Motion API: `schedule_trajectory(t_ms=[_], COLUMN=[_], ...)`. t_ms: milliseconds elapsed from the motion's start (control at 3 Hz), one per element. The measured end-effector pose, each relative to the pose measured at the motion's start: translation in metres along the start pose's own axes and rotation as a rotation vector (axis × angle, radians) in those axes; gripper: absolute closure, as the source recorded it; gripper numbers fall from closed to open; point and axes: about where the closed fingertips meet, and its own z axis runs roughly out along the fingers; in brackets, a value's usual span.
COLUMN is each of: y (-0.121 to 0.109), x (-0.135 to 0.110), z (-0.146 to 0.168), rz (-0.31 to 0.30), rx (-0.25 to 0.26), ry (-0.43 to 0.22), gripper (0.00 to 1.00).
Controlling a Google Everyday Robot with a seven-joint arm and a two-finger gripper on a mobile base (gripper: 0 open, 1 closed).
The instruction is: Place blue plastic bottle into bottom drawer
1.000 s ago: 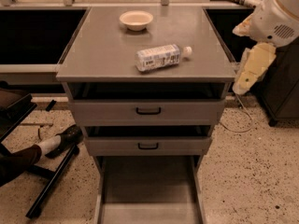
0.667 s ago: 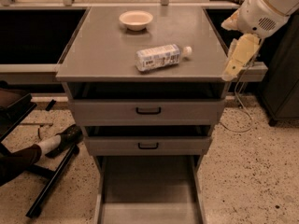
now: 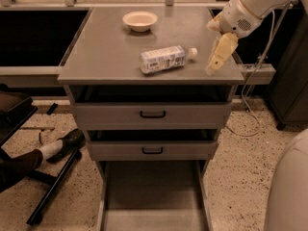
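speckled floor [image 3: 245,177], grey metal cabinet [image 3: 106,47]

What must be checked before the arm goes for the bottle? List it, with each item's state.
1. Bottle reachable: it lies on its side on the cabinet top, cap toward the hand, nothing on it. Ok.
2. Hand in place: it hangs over the top's right edge, just right of the cap and apart from the bottle. Ok.
3. Bottle held: not ok, nothing grips it yet.
4. Bottom drawer pulled out, visible floor bare. Ok.
5. Drawer's front end: out of frame. Cannot tell.
6. Bowl out of the way: at the back, apart from the bottle. Ok.
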Motion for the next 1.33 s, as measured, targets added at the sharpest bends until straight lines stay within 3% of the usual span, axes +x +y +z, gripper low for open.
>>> schedule_trajectory(t_ms=[667,1333], y=[-0.009,-0.058], x=[0.002,-0.013], z=[0.009,0.083], rz=[0.002,-0.052], rx=[-0.004,-0.056], ry=[-0.012,-0.017], gripper=[0.00,0.00])
